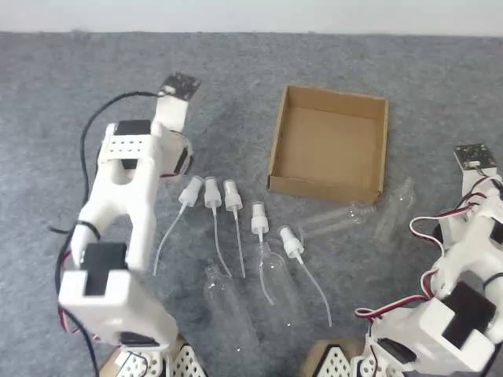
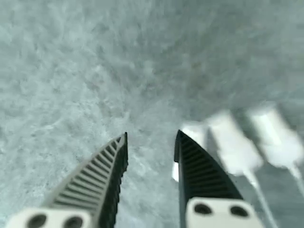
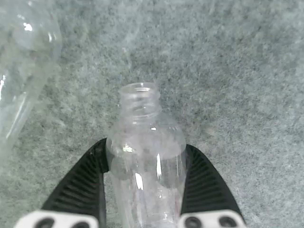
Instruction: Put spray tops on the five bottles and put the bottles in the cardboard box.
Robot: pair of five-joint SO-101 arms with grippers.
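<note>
In the high view the cardboard box (image 1: 273, 149) stands open on the grey tabletop (image 1: 78, 71). Five spray tops (image 1: 233, 195) lie in a row just in front of it, with their thin tubes towards the arms. Four bare bottles (image 1: 228, 302) lie on the tabletop, all outside the box. The left arm (image 1: 126, 188) reaches to the left end of the row of spray tops. The right arm (image 1: 464, 314) is at the right edge.

In the left wrist view the left gripper (image 2: 152, 134) has its fingers part open and holds nothing. The white spray tops are just beside one finger.

In the right wrist view the right gripper (image 3: 146, 145) has its fingers against both sides of a clear bottle (image 3: 145, 166). The neck of this bottle is open, with no top on it. Another bottle (image 3: 23, 61) lies near.
</note>
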